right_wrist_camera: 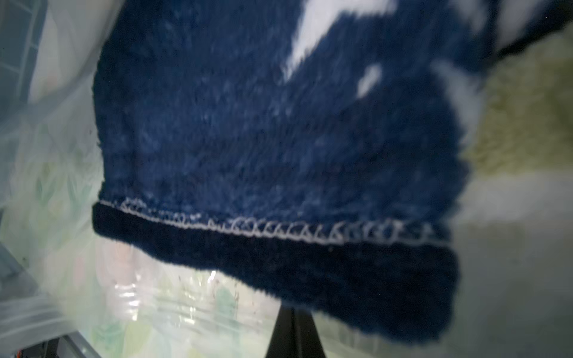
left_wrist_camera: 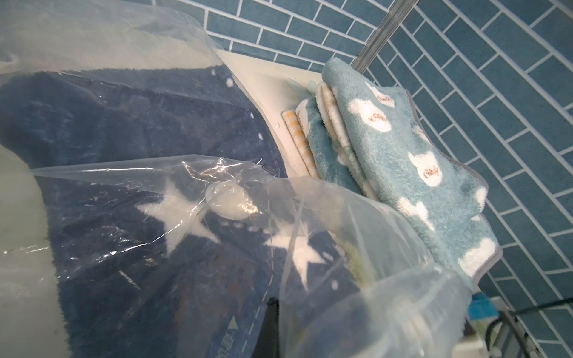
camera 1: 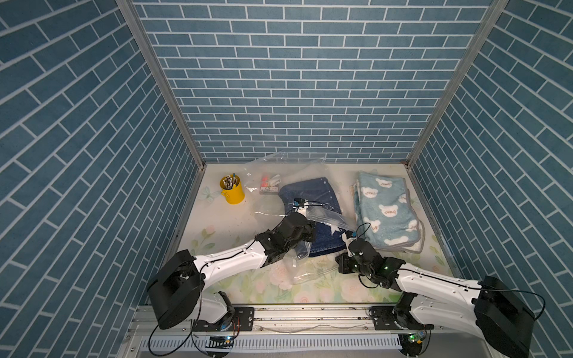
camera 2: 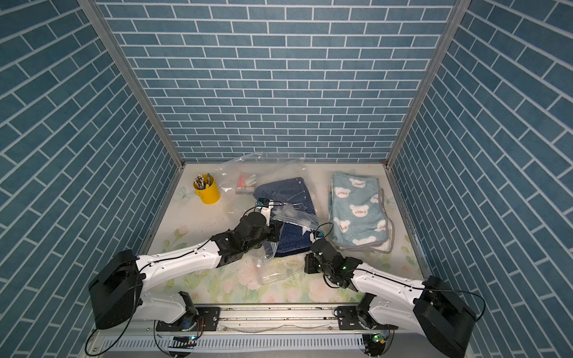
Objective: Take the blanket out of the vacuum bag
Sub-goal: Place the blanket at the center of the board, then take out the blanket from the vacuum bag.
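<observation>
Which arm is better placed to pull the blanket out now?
The right: the right gripper grips the hem of the blanket, while the left gripper holds the vacuum bag open.

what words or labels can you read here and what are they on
No text reads cleanly.
light-blue bear blanket: brown script on the white bears, too blurred to read.
vacuum bag: printed triangle and cut-off characters, unreadable.
small red packet: print too small.
dark-blue blanket: none.

Floral tabletop (camera 1: 217,229); clear vacuum bag (camera 1: 328,217) beneath left gripper (camera 1: 311,220), folded bear-print blanket (camera 1: 384,210) just beyond right gripper (camera 1: 345,239), yellow pen cup (camera 1: 233,192) well apart from both.
</observation>
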